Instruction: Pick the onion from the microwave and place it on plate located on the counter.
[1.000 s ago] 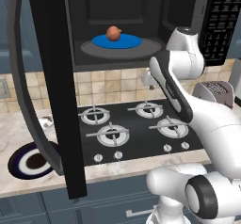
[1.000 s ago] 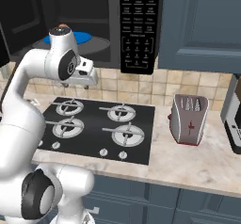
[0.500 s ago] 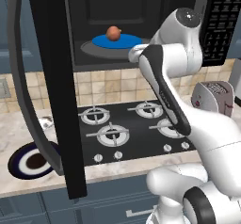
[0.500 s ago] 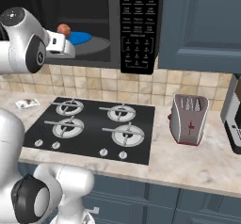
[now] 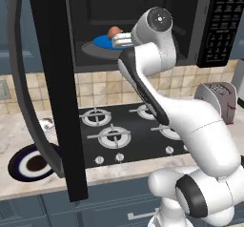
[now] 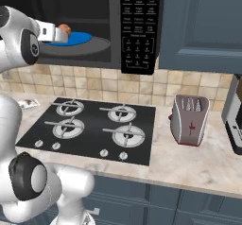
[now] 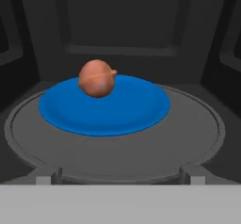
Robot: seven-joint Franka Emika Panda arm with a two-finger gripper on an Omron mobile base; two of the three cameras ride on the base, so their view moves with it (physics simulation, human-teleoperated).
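Observation:
The onion (image 7: 96, 78), a small reddish-brown ball, rests on a flat bright-blue disc (image 7: 103, 108) on the grey turntable (image 7: 188, 129) inside the open microwave (image 6: 138, 25). My gripper (image 5: 116, 40) is at the mouth of the cavity, pointing at the onion (image 5: 114, 32) and a short way in front of it, not touching. From the right, the gripper (image 6: 56, 32) sits just left of the onion (image 6: 64, 29). Its fingers are visible. The navy-ringed plate (image 5: 14, 166) lies on the beige counter (image 5: 14, 130) at the lower left, partly behind the black door (image 5: 55, 78).
The open microwave door hangs far out over the counter, between the arm and the plate. A black gas stovetop (image 6: 90, 127) lies under the microwave. A silver toaster (image 6: 190, 119) stands to its right. A small metal object (image 5: 45, 124) sits left of the stove.
The arm has risen and swung left, bringing the hand from above the stove up to the microwave's opening. The onion has not moved.

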